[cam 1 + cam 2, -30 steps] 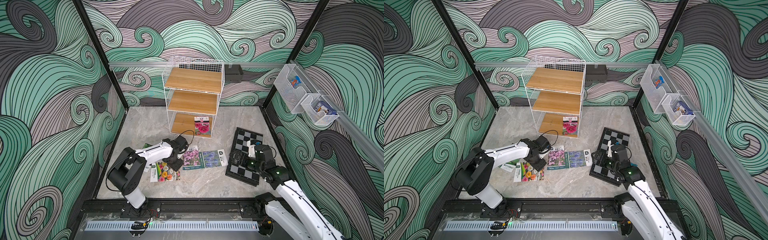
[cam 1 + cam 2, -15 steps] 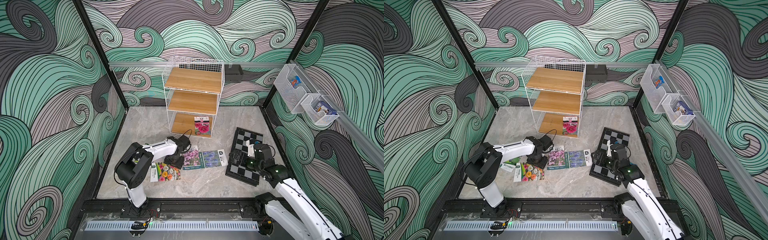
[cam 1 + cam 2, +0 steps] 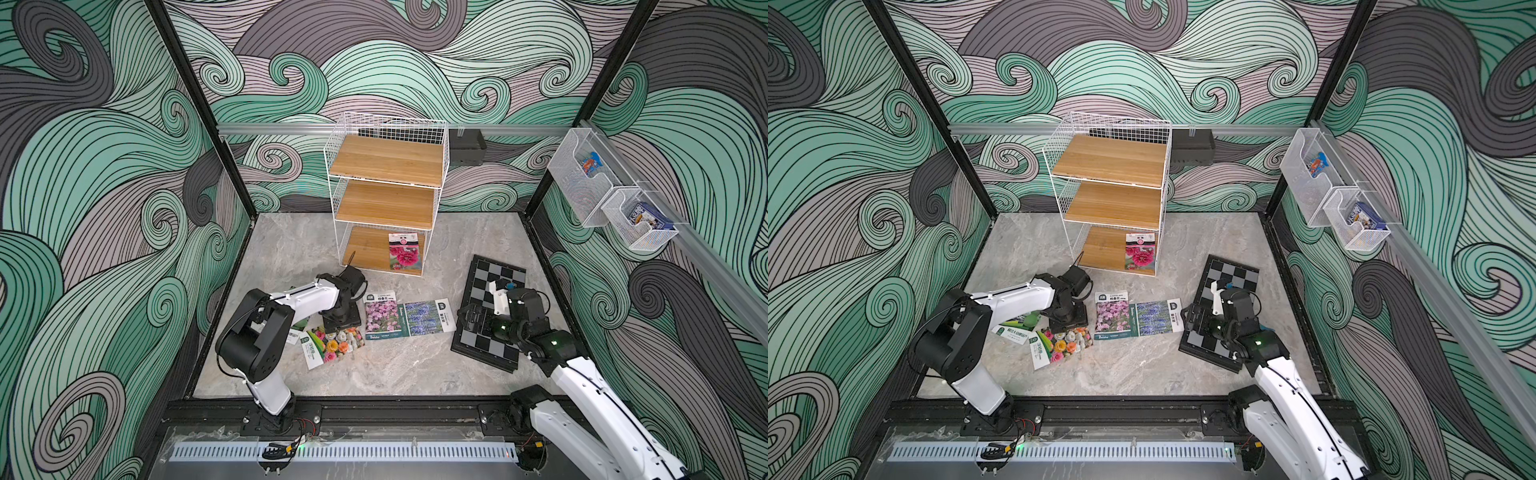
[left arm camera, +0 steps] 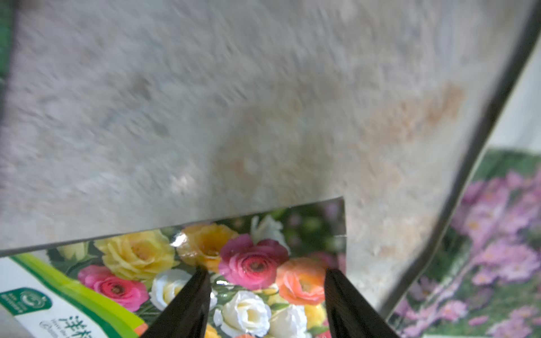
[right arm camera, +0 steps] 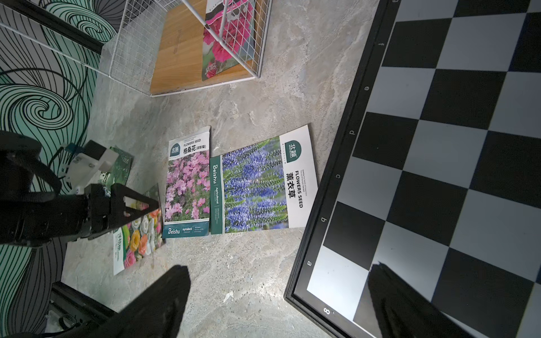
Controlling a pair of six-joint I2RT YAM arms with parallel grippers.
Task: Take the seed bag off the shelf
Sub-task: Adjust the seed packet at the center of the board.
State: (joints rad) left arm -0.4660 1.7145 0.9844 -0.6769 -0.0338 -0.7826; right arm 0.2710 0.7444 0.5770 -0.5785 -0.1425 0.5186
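Note:
The shelf stands at the back of the floor, its two upper boards bare. A seed bag with red-pink flowers lies at the right end of its bottom board. My left gripper points down, open, over a multicolour rose seed bag lying on the floor well in front of the shelf. My right gripper is open and holds nothing, well above the near left edge of the chessboard.
A pink-flower bag and a lavender bag lie side by side on the floor between the arms. A green bag lies partly under the left arm. Clear bins hang on the right wall.
The left arm's elbow has shifted and its gripper has edged a little left over the rose bag, jaws slightly narrower. The right arm has barely moved.

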